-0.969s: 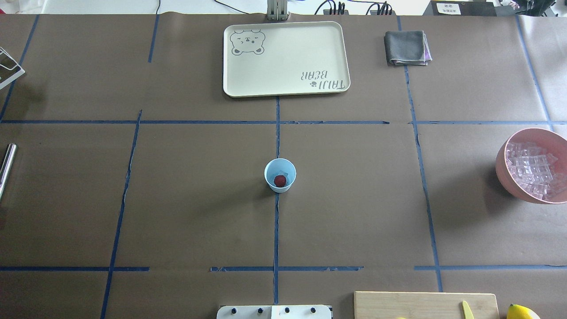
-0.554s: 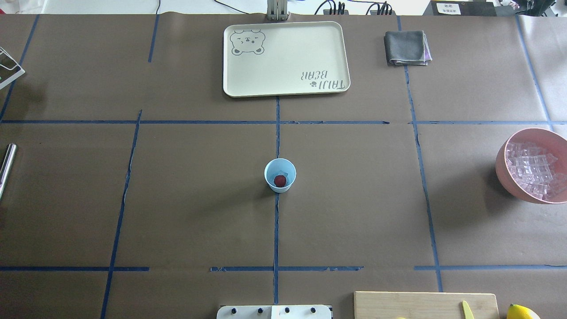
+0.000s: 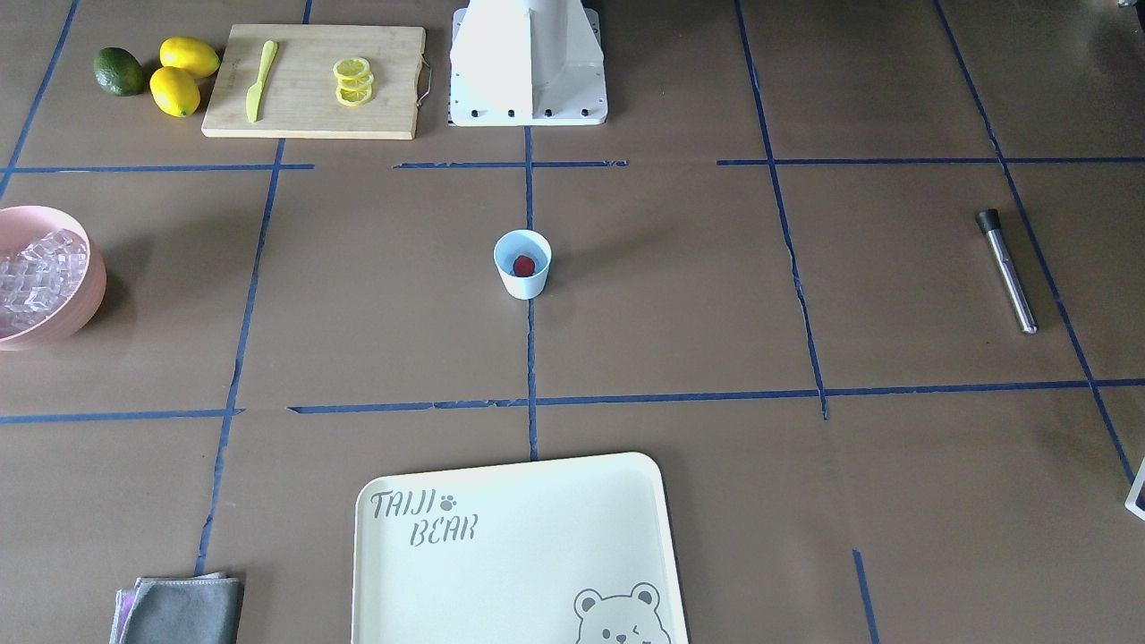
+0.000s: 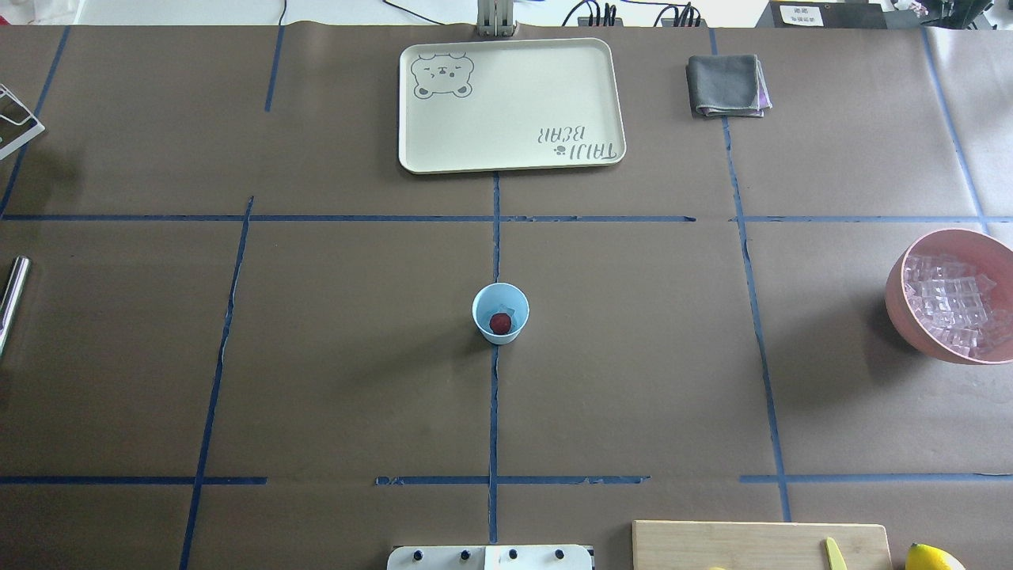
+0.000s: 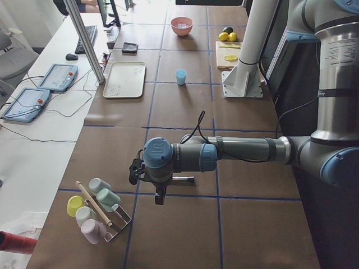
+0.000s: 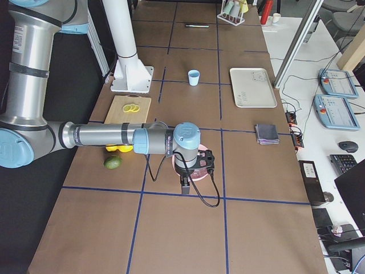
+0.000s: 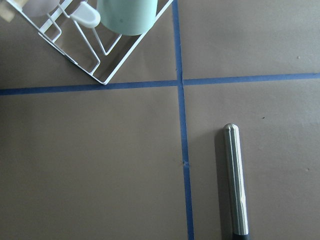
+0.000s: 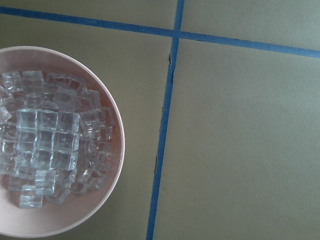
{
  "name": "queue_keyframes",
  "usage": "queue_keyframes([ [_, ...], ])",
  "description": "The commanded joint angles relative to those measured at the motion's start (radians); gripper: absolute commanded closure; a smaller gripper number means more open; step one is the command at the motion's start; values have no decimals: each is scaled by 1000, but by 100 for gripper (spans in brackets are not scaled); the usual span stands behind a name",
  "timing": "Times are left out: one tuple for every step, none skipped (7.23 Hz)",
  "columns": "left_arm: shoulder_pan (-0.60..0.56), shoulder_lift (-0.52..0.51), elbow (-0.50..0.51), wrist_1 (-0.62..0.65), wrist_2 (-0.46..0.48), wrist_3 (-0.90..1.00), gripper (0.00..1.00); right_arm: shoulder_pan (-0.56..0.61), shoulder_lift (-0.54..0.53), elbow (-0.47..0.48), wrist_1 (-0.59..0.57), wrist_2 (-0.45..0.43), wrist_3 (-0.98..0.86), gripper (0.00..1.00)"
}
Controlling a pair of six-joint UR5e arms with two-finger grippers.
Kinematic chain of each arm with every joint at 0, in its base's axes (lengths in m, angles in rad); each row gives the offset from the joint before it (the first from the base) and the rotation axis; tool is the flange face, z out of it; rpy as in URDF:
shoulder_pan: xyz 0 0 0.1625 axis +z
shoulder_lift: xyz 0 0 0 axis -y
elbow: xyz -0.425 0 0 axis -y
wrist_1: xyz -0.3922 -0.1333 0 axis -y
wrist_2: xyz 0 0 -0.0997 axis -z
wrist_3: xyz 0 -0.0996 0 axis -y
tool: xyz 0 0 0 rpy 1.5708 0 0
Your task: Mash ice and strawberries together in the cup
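**While both arms hang over the table's ends, the cup stands alone mid-table**

On a blue tape line near the middle of the overhead view, the cup (image 4: pixel 500 313) stands upright, well apart from everything else. Inside it lies the strawberry (image 4: pixel 499 322), dark red against the light-blue lining, and a clear cube (image 4: pixel 515 305) seems to lie just beside it.

At the right edge of that view sits a pink bowl (image 4: pixel 898 297) heaped with ice cubes (image 8: pixel 45 150). The right wrist view looks straight down on it, with the bowl filling the left half of the frame. In the right side view, the right gripper (image 6: pixel 185 185) hangs over that bowl. Whether its jaws are spread or pressed together cannot be told.

In the left side view, the left gripper (image 5: pixel 160 197) hangs near a wire rack (image 5: pixel 115 224) of pastel cups. Its jaws cannot be judged either. Its wrist view shows a metal rod (image 7: pixel 235 180) lying flat at lower right.

A cream tray (image 4: pixel 510 103) lies at the top centre of the overhead view, with a folded grey cloth (image 4: pixel 726 85) to its right. In the upper left of the front view are a cutting board (image 3: pixel 313 107) and two lemons (image 3: pixel 183 76).
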Motion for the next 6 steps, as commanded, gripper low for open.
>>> queue_keyframes([
  [3, 1, 3, 0, 0, 4, 0, -1, 2, 1, 0, 0, 0, 0],
  [3, 2, 2, 1, 0, 2, 0, -1, 2, 1, 0, 0, 0, 0],
  [3, 2, 2, 6, -3, 2, 0, -1, 2, 1, 0, 0, 0, 0],
  [4, 2, 0, 3, -1, 2, 0, -1, 2, -1, 8, 0, 0, 0],
  [4, 2, 0, 1, -1, 2, 0, -1, 1, -2, 8, 0, 0, 0],
  [4, 4, 2, 3, 0, 2, 0, -1, 1, -1, 8, 0, 0, 0],
])
